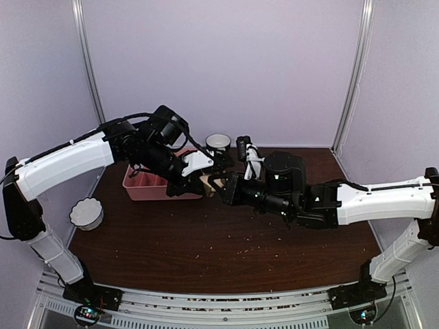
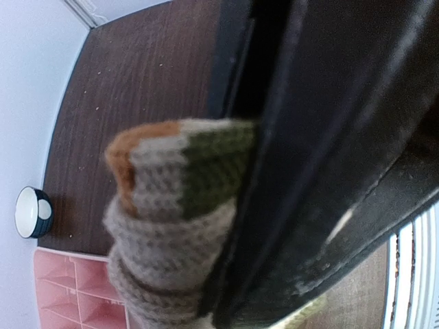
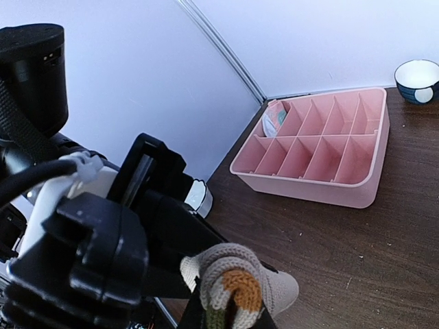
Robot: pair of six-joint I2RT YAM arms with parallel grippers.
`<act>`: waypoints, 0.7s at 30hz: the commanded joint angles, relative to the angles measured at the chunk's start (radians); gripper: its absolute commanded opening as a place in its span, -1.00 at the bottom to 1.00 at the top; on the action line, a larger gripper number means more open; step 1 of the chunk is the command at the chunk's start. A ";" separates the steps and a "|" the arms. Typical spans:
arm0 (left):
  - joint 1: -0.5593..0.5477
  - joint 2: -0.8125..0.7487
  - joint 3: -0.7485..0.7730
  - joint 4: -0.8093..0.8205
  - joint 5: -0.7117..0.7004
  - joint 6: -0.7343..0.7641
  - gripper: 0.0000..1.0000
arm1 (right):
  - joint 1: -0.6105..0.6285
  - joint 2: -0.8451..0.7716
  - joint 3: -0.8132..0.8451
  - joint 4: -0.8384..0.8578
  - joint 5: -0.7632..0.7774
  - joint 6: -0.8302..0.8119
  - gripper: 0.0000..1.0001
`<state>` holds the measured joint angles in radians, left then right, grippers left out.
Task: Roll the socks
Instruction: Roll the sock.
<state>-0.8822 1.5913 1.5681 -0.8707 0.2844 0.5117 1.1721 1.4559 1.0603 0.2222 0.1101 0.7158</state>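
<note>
Right claw: fingers pressed in on the tan sock. The sock sits as a tight roll at the bottom of the right wrist view, with orange and olive bands at its centre and a loose tan flap off to 1 side. Left claw: I cannot tell whether it is spread or pinching. The left wrist view shows only 1 black finger, filling most of the frame. The sock's knit lies pressed against that finger's edge and partly hidden behind it, and the 2nd finger is out of sight. From the top camera the 2 claws meet nose to nose over the middle of the table, with a scrap of tan fabric visible between them. Just beside the left claw, on its left, the pink tray sits flat on the wood. The right wrist view shows its 2 rows of compartments. The pink sock, pink with teal, is tucked into the end compartment of 1 row, at the tray corner closest to the side wall. A dark bowl with a white inside stands near the back wall, behind the claws. A white ruffled bowl stands well apart at the table's left edge.
</note>
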 commanded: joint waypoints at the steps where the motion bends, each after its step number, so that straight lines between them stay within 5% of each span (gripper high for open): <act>1: -0.004 -0.045 -0.038 0.161 -0.187 -0.001 -1.00 | 0.018 0.002 0.013 0.035 -0.016 0.027 -1.00; 6: -0.004 -0.056 -0.037 0.168 -0.223 0.018 -1.00 | 0.012 0.019 0.020 0.038 -0.046 0.044 -1.00; 7: -0.004 -0.057 -0.035 0.163 -0.217 0.023 -1.00 | 0.009 0.022 0.023 0.035 -0.056 0.049 -0.83; 9: -0.004 -0.063 -0.035 0.149 -0.190 0.055 -1.00 | 0.002 0.026 0.025 0.017 -0.069 0.069 -0.20; 11: -0.004 -0.073 -0.051 0.134 -0.163 0.100 -1.00 | -0.017 0.022 0.016 0.011 -0.094 0.101 0.11; 21: -0.007 -0.118 -0.084 0.054 -0.220 0.340 -1.00 | -0.126 -0.015 -0.065 0.184 -0.503 0.256 0.19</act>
<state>-0.8871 1.5162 1.4899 -0.7841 0.0853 0.7097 1.0691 1.4700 1.0107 0.3130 -0.1932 0.9016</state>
